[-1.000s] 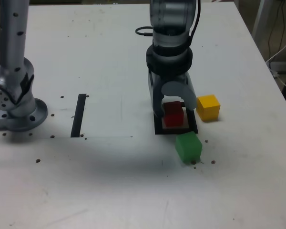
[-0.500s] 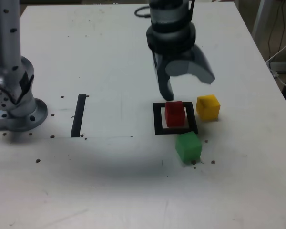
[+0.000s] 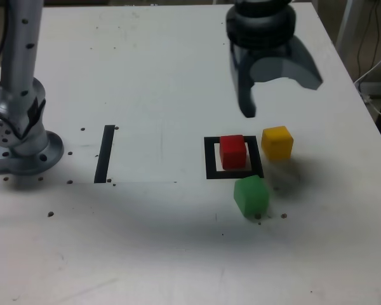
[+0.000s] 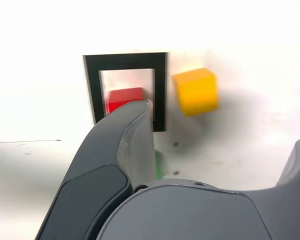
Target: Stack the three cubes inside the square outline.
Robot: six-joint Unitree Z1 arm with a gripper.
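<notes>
The red cube (image 3: 232, 151) rests alone inside the square outline (image 3: 232, 173) of black tape. Just off the outline, on the exterior view's right, stands the yellow cube (image 3: 277, 142). The green cube (image 3: 251, 196) lies in front of the outline's near right corner. My gripper (image 3: 280, 98) hangs open above the table, behind the cubes and over the yellow one's far side, holding nothing. The wrist view looks past one grey finger (image 4: 127, 140) at the red cube (image 4: 122, 99), the outline (image 4: 125, 60) and the yellow cube (image 4: 195, 91); a green sliver (image 4: 158, 165) peeks beside the finger.
The arm's grey base (image 3: 19, 136) stands at the exterior view's left. A straight black tape strip (image 3: 105, 154) lies between the base and the outline. Cables (image 3: 374, 70) hang past the table's right edge.
The gripper opened off the red cube, rose, and drifted toward the exterior view's right. The red cube stayed in the outline; yellow and green cubes did not move.
</notes>
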